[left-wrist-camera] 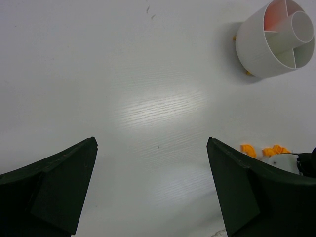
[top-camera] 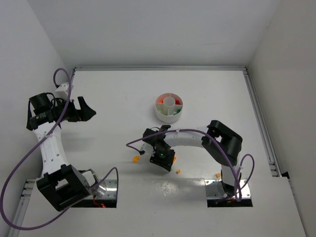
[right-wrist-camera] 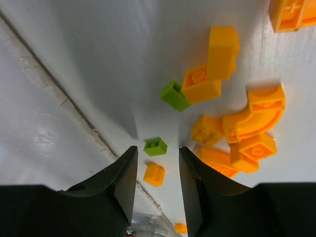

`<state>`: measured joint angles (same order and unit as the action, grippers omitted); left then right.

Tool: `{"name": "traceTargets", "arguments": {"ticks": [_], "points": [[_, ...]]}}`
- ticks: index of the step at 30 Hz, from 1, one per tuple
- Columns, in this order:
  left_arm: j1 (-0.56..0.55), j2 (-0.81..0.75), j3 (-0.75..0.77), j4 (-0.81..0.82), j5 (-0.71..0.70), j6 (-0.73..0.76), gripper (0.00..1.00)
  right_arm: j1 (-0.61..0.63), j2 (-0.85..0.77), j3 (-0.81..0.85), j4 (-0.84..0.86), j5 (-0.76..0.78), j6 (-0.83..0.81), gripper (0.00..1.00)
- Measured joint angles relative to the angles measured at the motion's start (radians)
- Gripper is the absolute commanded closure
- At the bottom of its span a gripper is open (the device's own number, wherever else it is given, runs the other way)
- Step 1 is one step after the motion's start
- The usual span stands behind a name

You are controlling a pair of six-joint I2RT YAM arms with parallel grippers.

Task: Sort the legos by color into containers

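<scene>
Legos (right-wrist-camera: 217,89), mostly orange, lie loose on the table (top-camera: 113,98) at 6 o'clock from the dish (top-camera: 161,113), which has red and green in its compartments. Right gripper (right-wrist-camera: 157,148) jaws narrowly apart, green lego (right-wrist-camera: 155,146) between the tips, unclamped. Left gripper (left-wrist-camera: 150,140) spread wide, well off at 9 o'clock.

We list the left arm (top-camera: 51,148) and right arm (top-camera: 190,139): white link shells, black joint housings. We count a purple cable (top-camera: 62,70) looped along each. Fingers (left-wrist-camera: 49,190): black, wedge-shaped, matte. Base plates (top-camera: 112,186): bare metal.
</scene>
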<state>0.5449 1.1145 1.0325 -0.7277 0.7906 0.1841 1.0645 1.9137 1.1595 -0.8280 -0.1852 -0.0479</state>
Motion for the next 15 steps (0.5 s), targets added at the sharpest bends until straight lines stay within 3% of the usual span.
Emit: {"name": "traceTargets", "arguments": {"ticks": [15], "points": [[0.0, 0.018, 0.0, -0.005, -0.003, 0.015, 0.01, 0.016, 0.024, -0.006, 0.013, 0.032, 0.01, 0.65]]}}
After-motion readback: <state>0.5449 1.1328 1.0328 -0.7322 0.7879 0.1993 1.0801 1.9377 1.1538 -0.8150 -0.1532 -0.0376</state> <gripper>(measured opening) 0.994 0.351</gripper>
